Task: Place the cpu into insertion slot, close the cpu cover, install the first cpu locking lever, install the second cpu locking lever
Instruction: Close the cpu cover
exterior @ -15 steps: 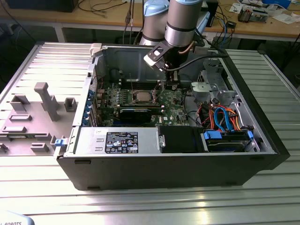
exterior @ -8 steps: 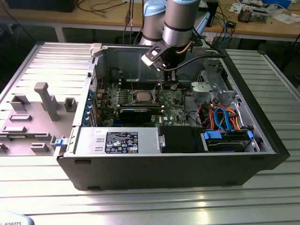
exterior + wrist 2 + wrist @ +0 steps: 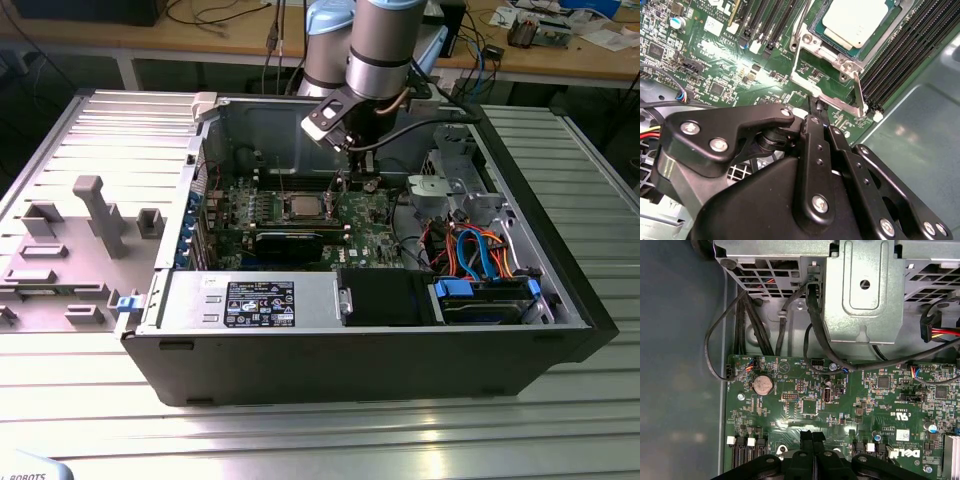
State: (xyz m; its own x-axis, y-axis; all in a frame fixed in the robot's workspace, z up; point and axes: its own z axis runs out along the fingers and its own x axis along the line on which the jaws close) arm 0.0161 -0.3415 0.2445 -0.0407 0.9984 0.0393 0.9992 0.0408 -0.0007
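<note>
The cpu (image 3: 855, 21) lies flat in the insertion slot (image 3: 816, 31), its silver top showing; in the exterior view the cpu (image 3: 300, 207) sits mid-board. The cpu cover (image 3: 826, 97), a silvery frame, stands swung open beside the slot, with green board visible through its cutout. A thin lever (image 3: 858, 92) runs along the cover's side. My gripper (image 3: 816, 106) is shut, its black fingertips right at the cover's outer edge; whether they touch it I cannot tell. My gripper (image 3: 812, 434) hovers over the board, and my gripper (image 3: 352, 158) hangs on the exterior view's right of the slot.
Long memory slots (image 3: 900, 65) flank the socket. A black card (image 3: 290, 243), the power supply (image 3: 250, 300) and a drive bay with blue and orange cables (image 3: 480, 255) fill the case. Black cables (image 3: 812, 330) and a metal bracket (image 3: 865, 290) hang near the wrist. A grey fixture tray (image 3: 80, 230) lies outside.
</note>
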